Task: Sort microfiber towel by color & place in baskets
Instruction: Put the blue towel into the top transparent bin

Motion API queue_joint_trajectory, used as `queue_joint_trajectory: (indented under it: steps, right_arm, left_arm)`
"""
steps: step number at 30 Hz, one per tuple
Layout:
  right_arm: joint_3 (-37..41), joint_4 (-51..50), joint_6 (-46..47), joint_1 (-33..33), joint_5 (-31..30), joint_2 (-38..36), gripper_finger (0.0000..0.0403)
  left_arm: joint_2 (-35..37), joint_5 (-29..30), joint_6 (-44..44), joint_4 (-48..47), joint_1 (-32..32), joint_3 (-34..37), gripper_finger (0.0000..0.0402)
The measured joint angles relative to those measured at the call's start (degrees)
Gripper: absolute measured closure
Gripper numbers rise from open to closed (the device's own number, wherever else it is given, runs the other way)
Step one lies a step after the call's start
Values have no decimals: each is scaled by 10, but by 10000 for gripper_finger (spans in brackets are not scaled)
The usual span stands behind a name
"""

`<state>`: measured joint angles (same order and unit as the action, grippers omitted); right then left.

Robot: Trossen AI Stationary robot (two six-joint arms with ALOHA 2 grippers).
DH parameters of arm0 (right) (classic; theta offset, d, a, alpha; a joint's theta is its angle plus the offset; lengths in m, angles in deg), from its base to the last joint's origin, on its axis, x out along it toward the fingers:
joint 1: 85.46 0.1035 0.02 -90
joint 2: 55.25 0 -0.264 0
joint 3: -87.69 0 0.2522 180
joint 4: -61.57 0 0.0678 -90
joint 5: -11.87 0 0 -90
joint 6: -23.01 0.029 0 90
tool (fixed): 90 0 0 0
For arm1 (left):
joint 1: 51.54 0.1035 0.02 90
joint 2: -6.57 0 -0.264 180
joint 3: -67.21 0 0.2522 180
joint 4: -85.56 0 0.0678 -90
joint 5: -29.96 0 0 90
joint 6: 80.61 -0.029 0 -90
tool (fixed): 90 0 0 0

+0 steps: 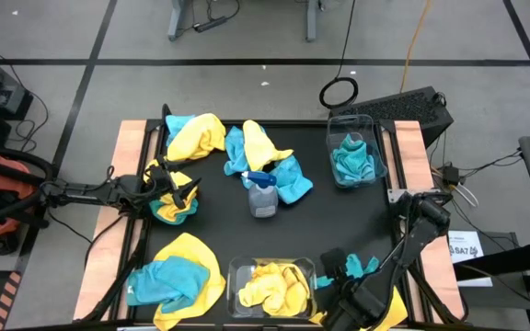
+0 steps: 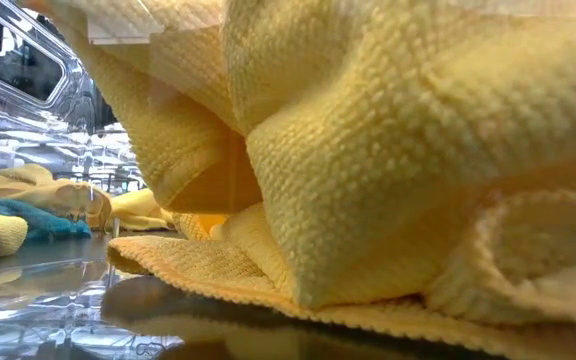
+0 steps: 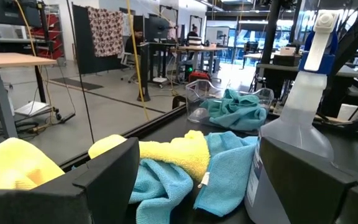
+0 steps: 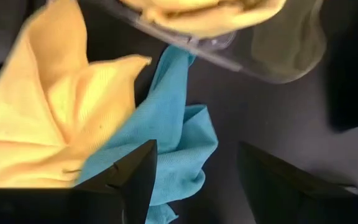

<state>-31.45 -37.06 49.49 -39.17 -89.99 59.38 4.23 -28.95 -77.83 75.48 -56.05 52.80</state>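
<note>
Yellow and teal microfiber towels lie in loose heaps on the black table: at the far left, mid-table, and the near left corner. A clear basket at the near edge holds yellow towels, which fill the low view. A second basket at the far right holds teal ones. My left gripper is open, well above a yellow-and-teal clump. My right gripper is open beside the near basket, aimed at the towels just right of it.
A clear spray bottle with a blue trigger stands mid-table, right of my left gripper. A teal towel lies under my right arm. Wooden strips border the table's left and right sides. Bare black surface lies between the bottle and the right-hand basket.
</note>
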Motion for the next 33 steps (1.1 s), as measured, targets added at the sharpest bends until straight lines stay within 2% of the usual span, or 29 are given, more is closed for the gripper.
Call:
queue_joint_trajectory:
  steps: [4, 13, 17, 26, 33]
  right_arm:
    - [82, 66, -8, -1, 1, -47, 193]
    - [295, 300, 14, -2, 2, -237, 193]
    - [377, 361, 14, -2, 15, -295, 193]
    - [505, 458, 14, 0, 103, -320, 193]
    - [570, 531, 29, 20, 107, -320, 193]
  left_arm:
    - [0, 0, 14, 0, 0, 0, 63]
    - [0, 8, 14, 0, 0, 0, 63]
    - [0, 16, 14, 1, 0, 0, 63]
    - [0, 59, 15, 0, 0, 0, 63]
    - [0, 80, 22, -1, 0, 0, 63]
